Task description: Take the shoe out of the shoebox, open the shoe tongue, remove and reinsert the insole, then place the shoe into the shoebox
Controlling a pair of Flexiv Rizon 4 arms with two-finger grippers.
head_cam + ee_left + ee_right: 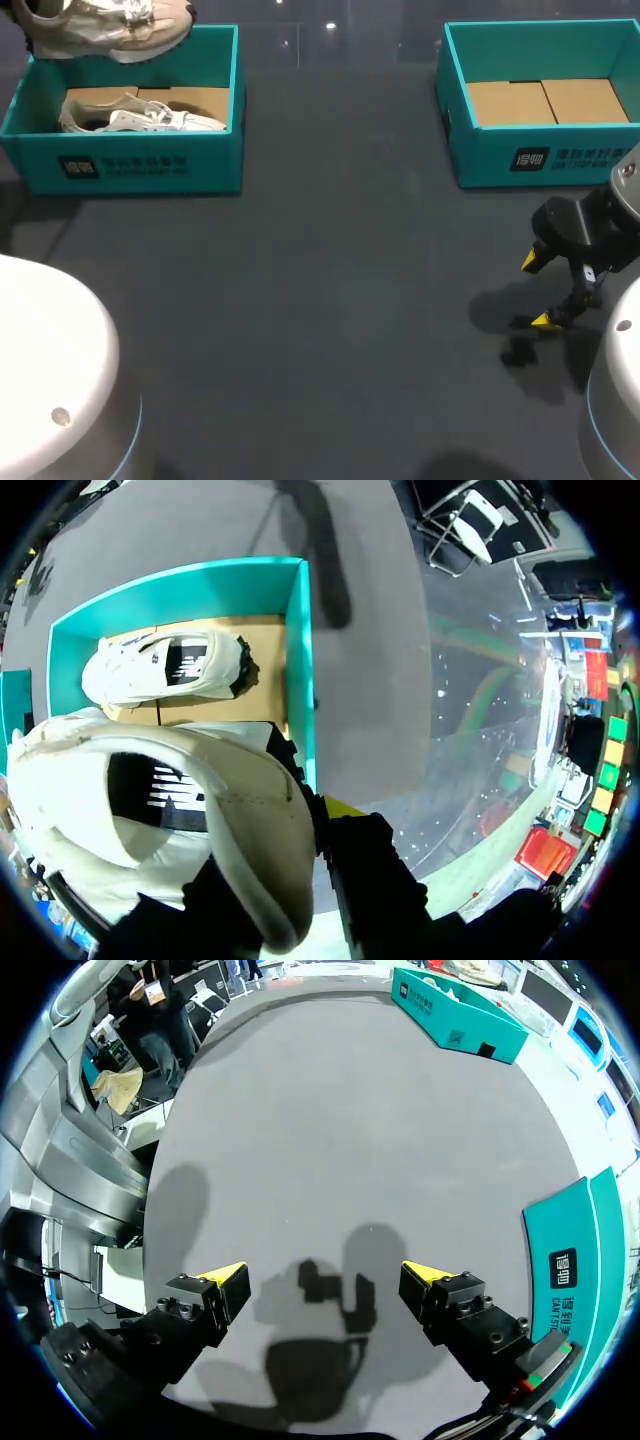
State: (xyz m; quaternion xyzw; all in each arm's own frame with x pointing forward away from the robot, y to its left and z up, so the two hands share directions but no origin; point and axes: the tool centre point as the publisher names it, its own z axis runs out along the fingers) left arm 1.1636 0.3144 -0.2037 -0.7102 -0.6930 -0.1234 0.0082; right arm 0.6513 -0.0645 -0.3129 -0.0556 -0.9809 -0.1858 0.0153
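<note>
- A cream lifted shoe hangs above the back rim of the left shoebox, its upper part cut off by the head view's edge along with the arm carrying it.
- From the left wrist, the left gripper pinches the shoe at the heel. One yellow fingertip shows outside the heel and the other is hidden behind the shoe.
- A second shoe sits upright inside the left shoebox, directly beneath.
- The right gripper hovers low over the grey table in front of the right shoebox, fingers spread wide on nothing and throwing a shadow.
- Only the brown cardboard floor shows in the right shoebox.
</note>
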